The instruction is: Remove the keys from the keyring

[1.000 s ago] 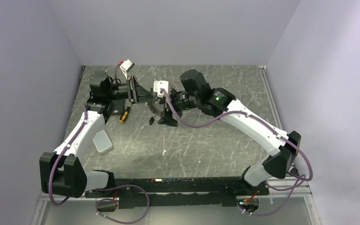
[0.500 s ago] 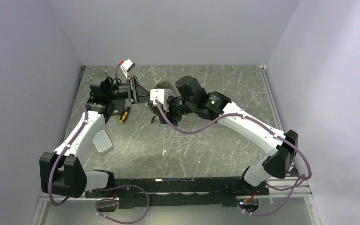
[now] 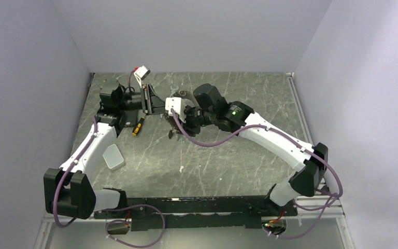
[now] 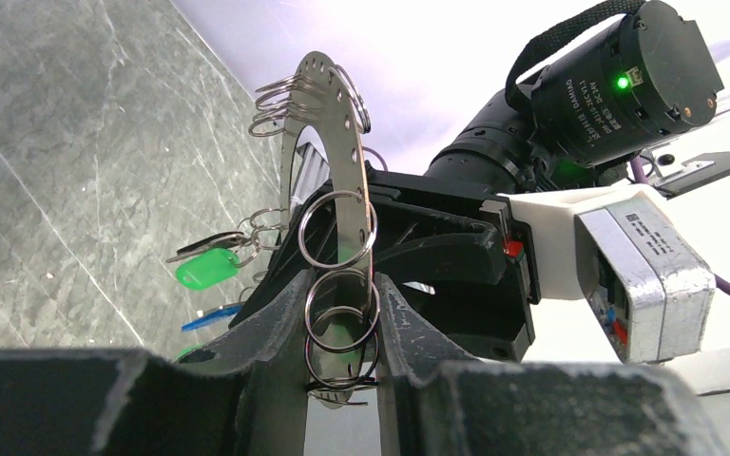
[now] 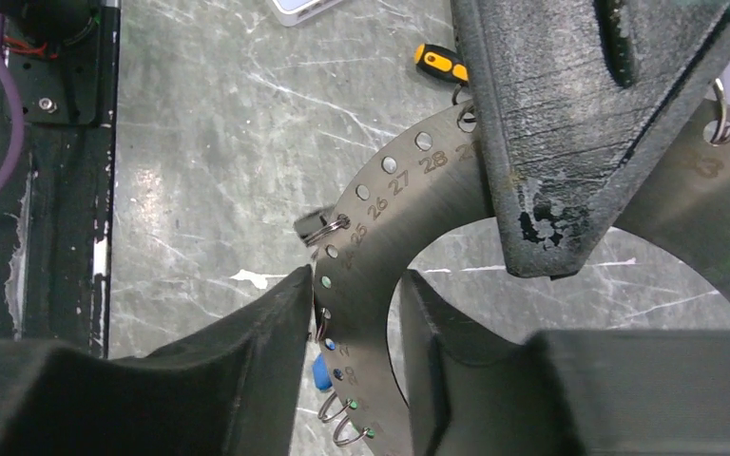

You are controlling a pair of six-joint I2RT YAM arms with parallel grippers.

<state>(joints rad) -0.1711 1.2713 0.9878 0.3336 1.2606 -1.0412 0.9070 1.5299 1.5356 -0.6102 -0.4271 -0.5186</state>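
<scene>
The keyring (image 4: 335,142) is a flat grey metal hoop with numbered holes and several small split rings, held upright on edge above the table. My left gripper (image 4: 337,285) is shut on its lower rim. A green-headed key (image 4: 207,268) and a blue one (image 4: 211,316) hang from its far side. In the right wrist view the hoop's band (image 5: 371,237) runs between the fingers of my right gripper (image 5: 356,285), which are still closing on it; a blue key head (image 5: 321,370) shows below. From above, both grippers meet at the keyring (image 3: 170,120).
A yellow-and-black screwdriver (image 3: 138,126) lies on the table under the left arm. A pale grey box (image 3: 113,156) sits near the left forearm. A small white fleck (image 3: 181,168) lies mid-table. Walls stand close on the left, right and back.
My right gripper has stayed at the keyring, and its jaws have narrowed from wide open towards the hoop's band. The left arm and the hoop have stayed put.
</scene>
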